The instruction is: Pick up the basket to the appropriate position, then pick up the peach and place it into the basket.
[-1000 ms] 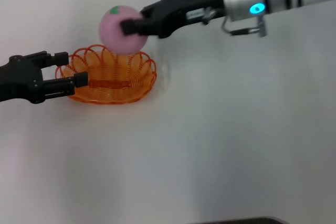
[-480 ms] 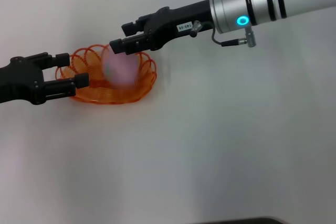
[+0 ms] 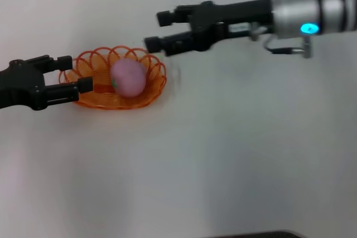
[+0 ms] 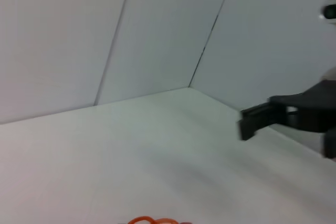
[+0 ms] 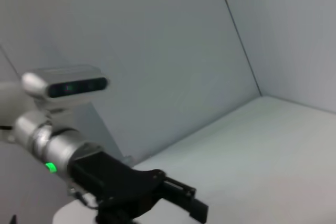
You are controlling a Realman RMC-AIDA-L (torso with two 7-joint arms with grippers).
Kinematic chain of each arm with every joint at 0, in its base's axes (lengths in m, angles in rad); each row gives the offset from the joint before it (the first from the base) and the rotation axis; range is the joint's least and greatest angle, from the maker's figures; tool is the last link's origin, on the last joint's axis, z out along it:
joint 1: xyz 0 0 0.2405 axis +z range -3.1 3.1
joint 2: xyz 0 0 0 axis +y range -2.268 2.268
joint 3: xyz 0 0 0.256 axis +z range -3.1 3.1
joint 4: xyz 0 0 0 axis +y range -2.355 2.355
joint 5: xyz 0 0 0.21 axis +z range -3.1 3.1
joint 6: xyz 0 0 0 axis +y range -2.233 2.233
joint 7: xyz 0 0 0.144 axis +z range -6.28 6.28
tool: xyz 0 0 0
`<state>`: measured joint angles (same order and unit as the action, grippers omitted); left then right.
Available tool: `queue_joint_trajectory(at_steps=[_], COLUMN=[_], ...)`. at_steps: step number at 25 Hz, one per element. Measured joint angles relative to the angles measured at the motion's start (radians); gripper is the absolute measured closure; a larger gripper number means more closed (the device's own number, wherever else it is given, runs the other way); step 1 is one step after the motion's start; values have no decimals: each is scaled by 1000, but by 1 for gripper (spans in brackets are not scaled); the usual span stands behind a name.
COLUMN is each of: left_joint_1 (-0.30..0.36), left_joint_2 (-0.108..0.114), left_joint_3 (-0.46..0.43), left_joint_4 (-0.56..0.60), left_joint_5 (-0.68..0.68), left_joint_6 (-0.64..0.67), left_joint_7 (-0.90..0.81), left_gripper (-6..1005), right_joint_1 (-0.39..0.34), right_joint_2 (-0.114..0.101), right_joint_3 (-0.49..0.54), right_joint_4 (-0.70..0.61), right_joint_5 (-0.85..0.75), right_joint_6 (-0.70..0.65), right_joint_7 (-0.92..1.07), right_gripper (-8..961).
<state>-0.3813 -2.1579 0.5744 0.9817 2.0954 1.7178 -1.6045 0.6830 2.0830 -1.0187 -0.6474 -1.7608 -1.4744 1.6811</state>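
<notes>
The orange wire basket [image 3: 153,85] stands on the white table at the left in the head view. The pink peach [image 3: 129,77] lies inside it, its green mark facing left. My left gripper [image 3: 76,73] is open, level with the basket's left end, with the rim between its fingers. My right gripper [image 3: 157,30] is open and empty, up and to the right of the basket, clear of the peach. A bit of the basket's rim [image 4: 152,219] shows in the left wrist view, with a right gripper finger [image 4: 256,121] farther off.
The white table [image 3: 223,154] stretches to the right and front of the basket. White walls stand behind it [image 4: 157,35]. The right wrist view shows the robot's left wrist camera [image 5: 65,85] and the left arm [image 5: 121,182].
The right gripper opened and let the peach drop into the basket, then drew back to the right. The left arm and the basket have not moved.
</notes>
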Motion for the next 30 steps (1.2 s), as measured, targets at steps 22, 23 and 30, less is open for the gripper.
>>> queue_joint_trajectory(at_steps=[22, 23, 30], left_joint_1=[18, 18, 24], left_joint_2=[6, 6, 7], left_joint_3=[-14, -15, -16], left_joint_4=[3, 2, 2], left_joint_5=[0, 0, 3], left_joint_6=[-13, -13, -17], left_joint_7=[0, 0, 0], left_gripper=[188, 188, 188], right_joint_1=[-271, -271, -262], right_joint_2=[-79, -76, -72], right_joint_3=[174, 175, 176], right_joint_4=[-146, -150, -158], right_joint_5=[-158, -163, -167], right_joint_6=[-208, -208, -204], right_joint_7=[-138, -138, -132], right_gripper=[20, 22, 188])
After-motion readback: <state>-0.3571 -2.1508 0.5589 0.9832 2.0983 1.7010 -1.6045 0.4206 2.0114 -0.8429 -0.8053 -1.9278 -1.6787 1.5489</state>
